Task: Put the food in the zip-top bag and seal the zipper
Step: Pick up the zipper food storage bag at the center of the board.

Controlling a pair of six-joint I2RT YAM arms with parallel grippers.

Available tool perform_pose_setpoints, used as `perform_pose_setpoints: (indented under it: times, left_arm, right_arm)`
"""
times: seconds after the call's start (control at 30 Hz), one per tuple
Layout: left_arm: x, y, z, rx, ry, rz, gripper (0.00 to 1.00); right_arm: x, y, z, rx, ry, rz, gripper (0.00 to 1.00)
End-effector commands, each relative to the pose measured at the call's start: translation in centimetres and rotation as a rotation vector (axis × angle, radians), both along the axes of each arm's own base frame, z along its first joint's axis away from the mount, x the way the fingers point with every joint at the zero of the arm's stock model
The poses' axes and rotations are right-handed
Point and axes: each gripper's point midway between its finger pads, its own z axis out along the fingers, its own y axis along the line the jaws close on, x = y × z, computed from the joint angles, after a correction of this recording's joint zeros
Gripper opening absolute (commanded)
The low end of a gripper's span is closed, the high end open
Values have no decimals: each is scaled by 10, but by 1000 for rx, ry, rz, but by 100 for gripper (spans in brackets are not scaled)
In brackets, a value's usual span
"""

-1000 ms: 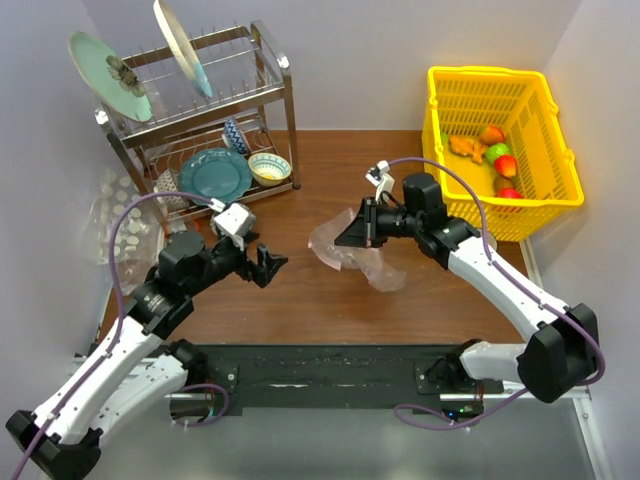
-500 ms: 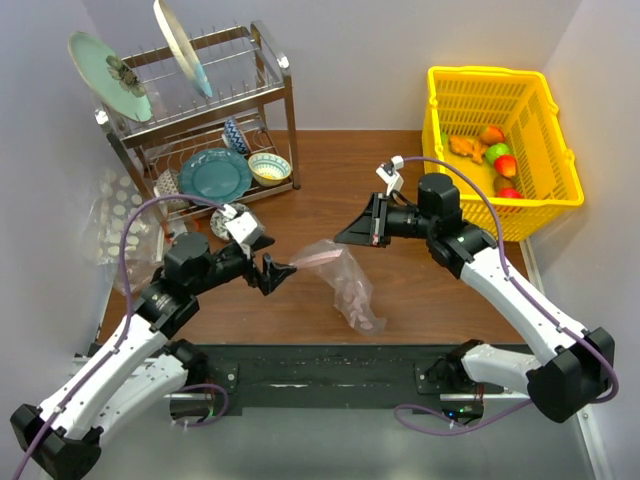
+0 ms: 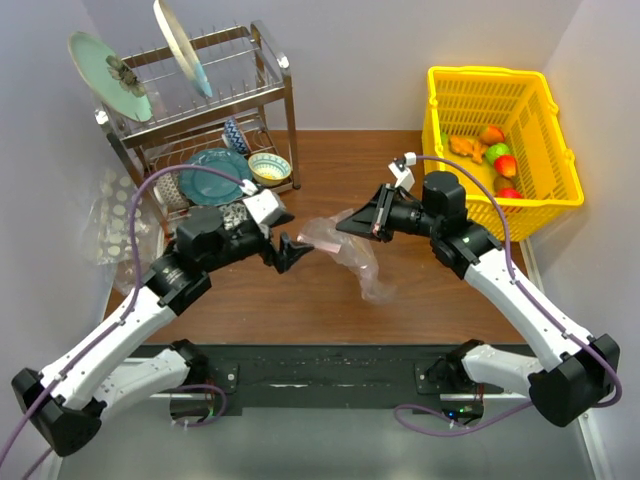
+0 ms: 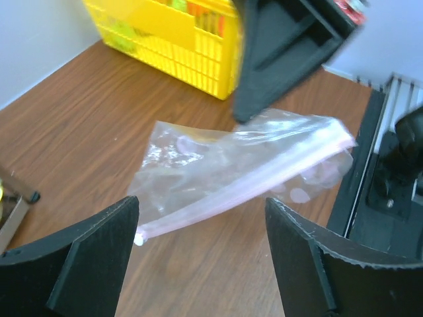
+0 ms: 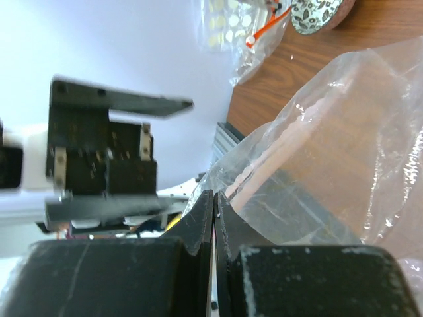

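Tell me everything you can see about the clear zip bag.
The zip bag is thin, crinkly clear plastic, faintly pink, with a pink zipper strip along its mouth. It looks empty. The right gripper, shut, pinches it near the mouth and holds it up, the rest sagging down. The left gripper is open on either side of the strip, not gripping it.

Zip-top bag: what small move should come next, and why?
Probably ease the open left pincer forward and close on the free end of the zipper. The right pincer holds the zip-top bag by its mouth, and the strip lies just ahead of the left fingers.
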Motion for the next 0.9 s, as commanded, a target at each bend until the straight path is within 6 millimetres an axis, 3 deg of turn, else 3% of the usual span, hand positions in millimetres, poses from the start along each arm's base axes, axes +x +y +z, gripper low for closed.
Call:
perform_pose_setpoints:
  times: [0.0, 0.17, 0.43, 0.87]
  left_arm:
    - [-9, -32, 15, 96, -176, -90, 79]
    - [-5, -29, 20, 111, -245, -45, 70]
    - [-14, -10, 51, 16, -364, 7, 60]
    - [-10, -20, 32, 61, -347, -29, 56]
  right_arm:
    - [5, -2, 32, 71, 6, -60, 0]
    - [7, -2, 38, 85, 7, -73, 0]
    - [9, -1, 35, 87, 19, -76, 0]
    - [16, 5, 25, 86, 50, -68, 0]
